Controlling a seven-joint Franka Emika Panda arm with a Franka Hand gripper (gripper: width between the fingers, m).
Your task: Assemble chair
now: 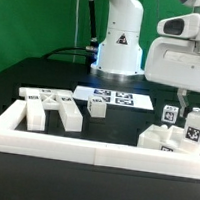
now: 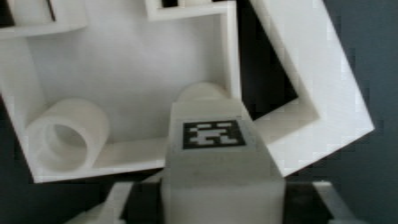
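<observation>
In the wrist view a white tagged chair post (image 2: 217, 150) stands between my fingers and reaches down to a white slab with raised edges (image 2: 125, 70) that carries a round peg (image 2: 71, 140). My gripper (image 2: 222, 196) straddles the post, and is closed on it. In the exterior view my gripper (image 1: 182, 100) hangs over the cluster of chair parts on that view's right (image 1: 174, 137), just above a tagged post (image 1: 170, 115). More chair blocks (image 1: 52, 108) lie on that view's left, and a small tagged block (image 1: 97, 108) lies between.
The long low white border wall (image 1: 82, 148) runs along the front. The marker board (image 1: 113, 97) lies before the robot base (image 1: 122, 45). A green backdrop stands behind.
</observation>
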